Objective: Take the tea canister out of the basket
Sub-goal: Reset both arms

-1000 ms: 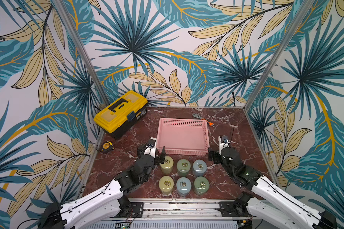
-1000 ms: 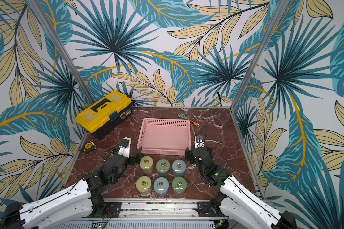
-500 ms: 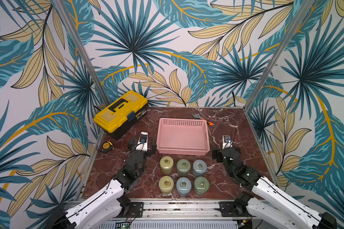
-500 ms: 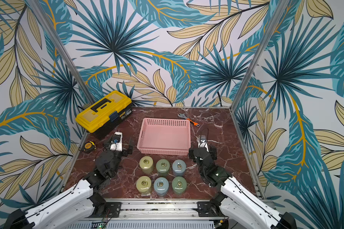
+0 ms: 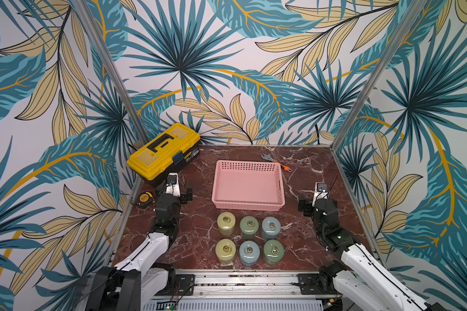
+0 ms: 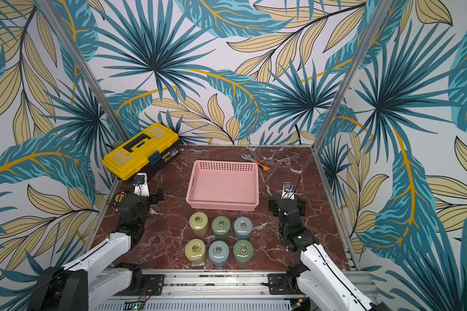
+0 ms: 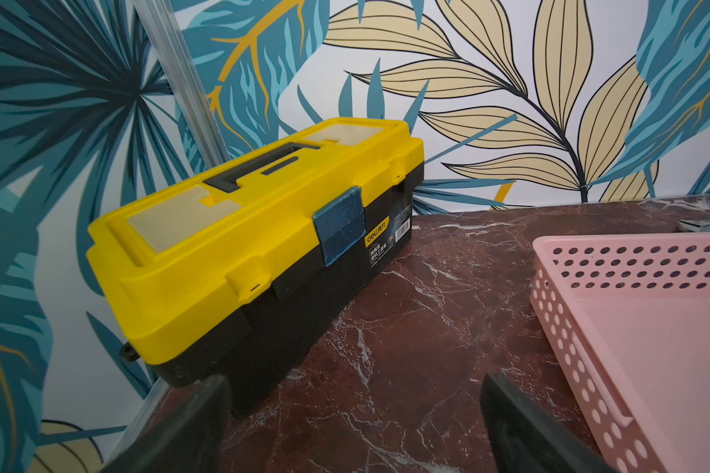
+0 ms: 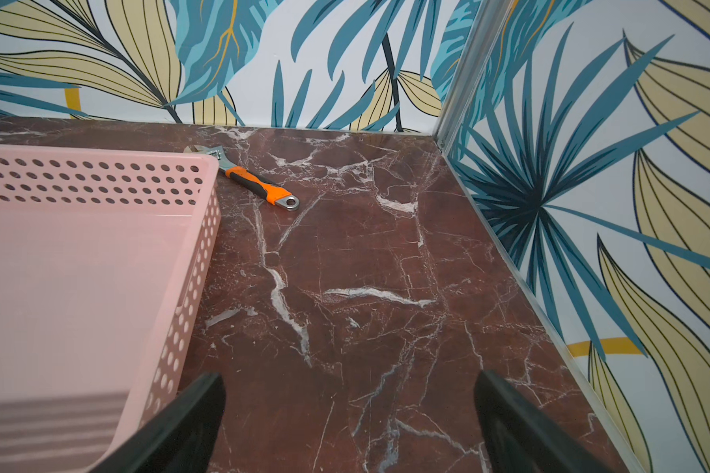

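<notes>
The pink basket [image 5: 248, 162] sits mid-table with nothing inside it, as both top views [image 6: 223, 206] show. Several tea canisters, yellow-green [image 5: 226, 223], green [image 5: 249, 226] and pale blue [image 5: 271, 227], stand upright in two rows on the marble just in front of the basket. My left gripper [image 5: 174, 191] hovers to the basket's left, open and holding nothing [image 7: 355, 381]. My right gripper [image 5: 318, 202] hovers to the basket's right, open over bare marble [image 8: 349, 379]. Both wrist views show a basket wall [image 7: 570, 344] [image 8: 99, 180] and no canister.
A yellow-and-black toolbox [image 5: 163, 149] stands shut at the back left, close ahead of my left gripper [image 7: 238, 229]. A tape measure [image 5: 144, 198] lies by the left wall. An orange-handled wrench [image 5: 277, 162] lies behind the basket's right corner. Patterned walls enclose three sides.
My left gripper has drawn away from the yellow-green canister, leftward and back toward the toolbox. My right gripper has shifted a little right and back. The canisters stayed put.
</notes>
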Tool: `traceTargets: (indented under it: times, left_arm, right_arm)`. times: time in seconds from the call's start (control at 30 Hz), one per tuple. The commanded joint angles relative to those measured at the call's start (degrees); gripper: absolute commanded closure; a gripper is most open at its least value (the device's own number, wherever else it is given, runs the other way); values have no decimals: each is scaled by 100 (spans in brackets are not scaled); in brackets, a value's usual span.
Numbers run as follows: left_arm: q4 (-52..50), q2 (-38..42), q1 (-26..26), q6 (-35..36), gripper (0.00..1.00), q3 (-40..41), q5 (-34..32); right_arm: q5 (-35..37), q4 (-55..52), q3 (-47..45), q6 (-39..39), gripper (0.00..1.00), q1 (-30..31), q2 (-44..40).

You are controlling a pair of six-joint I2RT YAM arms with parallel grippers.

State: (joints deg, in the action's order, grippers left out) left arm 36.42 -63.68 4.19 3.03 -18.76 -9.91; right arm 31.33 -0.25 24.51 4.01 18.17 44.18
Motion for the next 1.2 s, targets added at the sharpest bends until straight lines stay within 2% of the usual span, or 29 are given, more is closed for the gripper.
traceTargets:
  times: [0.0,0.13,0.3,0.53,0.63,0.77,0.97,1.1,1.17]
  left_arm:
    - [844,-659,-407,-295,0,178,980]
    - [2150,-1574,-898,-539,0,354,1630]
    - [2955,-2449,-1276,-848,0,320,2134]
    - [2671,-2618,-1262,-730,0,119,2374]
    - [2445,-2648,-1161,-676,0,-18,2167]
    - [1923,-2584,-935,-521,0,-233,1730]
    - [1930,-2583,-913,-513,0,-233,1686]
    - [1948,-2573,-906,-499,0,-220,1686]
    - [1947,-2572,-910,-503,0,-218,1684]
  right_arm:
    - [-452,553,-72,-93,1,-276,153]
    - [-788,825,-52,-54,1,-664,459]
    - [-1373,1340,-74,69,1,-1181,919]
    - [-1944,2409,-105,157,1,-1698,1753]
    - [-2028,2832,-105,160,1,-1814,2165]
    - [-2155,3430,-79,233,1,-1926,2735]
    - [-2136,4487,-125,203,1,-1949,3718]
    - [-2302,4792,-244,155,1,-1949,3839]
    - [-2315,5636,-443,69,1,-1949,4279]
